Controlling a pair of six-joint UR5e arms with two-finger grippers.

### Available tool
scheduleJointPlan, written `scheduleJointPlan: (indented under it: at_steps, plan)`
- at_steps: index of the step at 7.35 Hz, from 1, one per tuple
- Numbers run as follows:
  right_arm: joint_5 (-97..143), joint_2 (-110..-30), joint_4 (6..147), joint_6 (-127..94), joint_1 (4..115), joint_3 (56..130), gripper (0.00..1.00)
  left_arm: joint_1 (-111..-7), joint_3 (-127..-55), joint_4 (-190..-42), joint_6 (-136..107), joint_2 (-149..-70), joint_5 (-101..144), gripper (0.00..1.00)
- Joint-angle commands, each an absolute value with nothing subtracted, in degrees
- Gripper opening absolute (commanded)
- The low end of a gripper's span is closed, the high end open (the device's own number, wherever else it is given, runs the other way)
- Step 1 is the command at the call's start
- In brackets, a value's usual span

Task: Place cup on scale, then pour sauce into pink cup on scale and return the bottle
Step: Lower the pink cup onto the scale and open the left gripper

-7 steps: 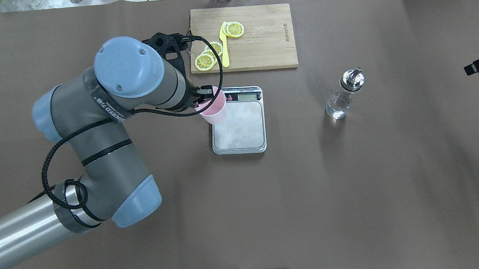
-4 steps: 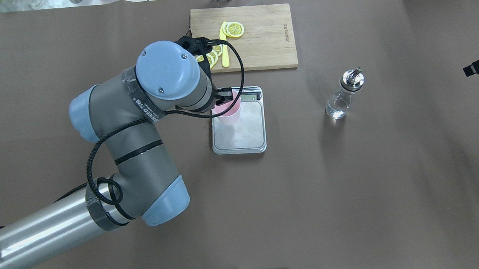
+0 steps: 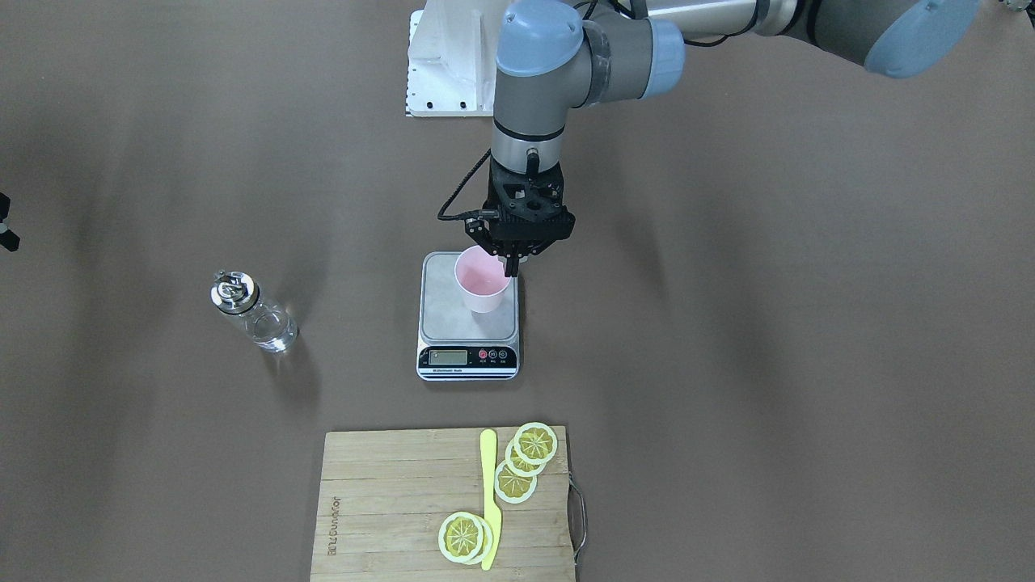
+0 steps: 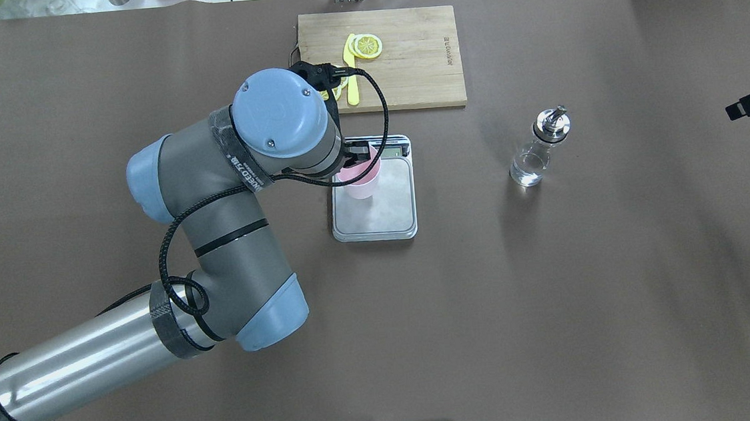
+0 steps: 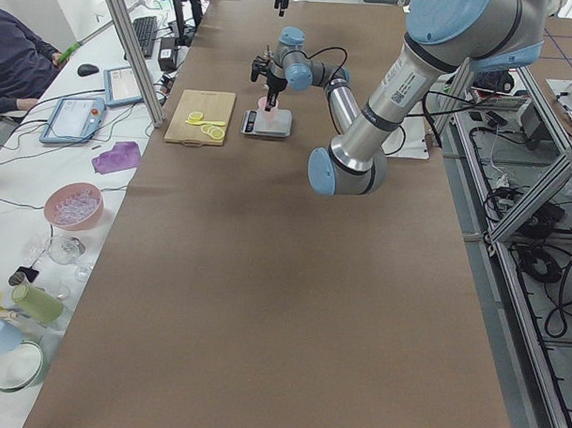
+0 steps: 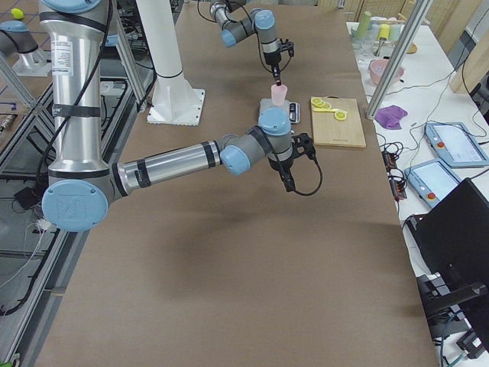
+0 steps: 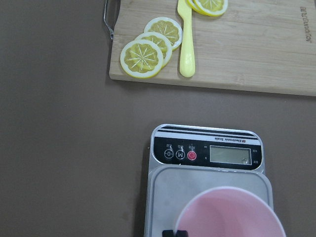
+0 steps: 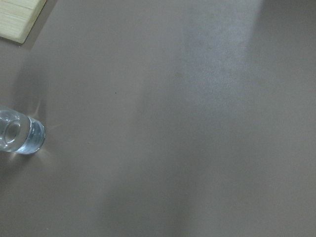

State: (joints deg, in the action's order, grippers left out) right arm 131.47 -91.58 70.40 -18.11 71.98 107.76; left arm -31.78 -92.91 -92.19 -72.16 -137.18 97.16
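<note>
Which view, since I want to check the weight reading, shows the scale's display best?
The left wrist-mounted view: the display is close, unobstructed and square-on. The front-facing and overhead views show it much smaller; in both side views it is too tiny to make out, and the right wrist view misses it.

Cup (image 4: 363, 181) over roughly the middle of the platform of the scale (image 4: 388, 203), bottle (image 4: 534, 154) upright well off to its right, cutting board (image 4: 417, 60) just beyond its far edge, lemon slices (image 4: 367, 46) and knife (image 4: 353, 92) on the board's left half.
</note>
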Motion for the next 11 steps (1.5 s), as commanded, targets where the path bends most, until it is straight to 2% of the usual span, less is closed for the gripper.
scheduleJointPlan:
  at_steps: [1, 7, 8, 9, 11]
  plan:
    - [131.4, -91.6, 70.4, -18.1, 72.0, 107.8, 1.00, -31.6, -92.4, -92.3, -72.2, -137.5, 97.2, 0.00]
    - [131.4, -91.6, 70.4, -18.1, 72.0, 107.7, 1.00, -31.2, -91.4, -92.9, -72.2, -137.8, 97.2, 0.01]
    - [131.4, -91.6, 70.4, -18.1, 72.0, 107.7, 1.00, -31.2, -91.4, -93.0, -72.1, -137.8, 97.2, 0.61]
    - [131.4, -91.6, 70.4, -18.1, 72.0, 107.6, 1.00, -31.1, -91.5, -93.0, -72.0, -137.8, 97.1, 0.95]
    - [131.4, -91.6, 70.4, -18.0, 72.0, 107.6, 1.00, -31.2, -92.5, -92.9, -71.7, -137.8, 95.8, 0.98]
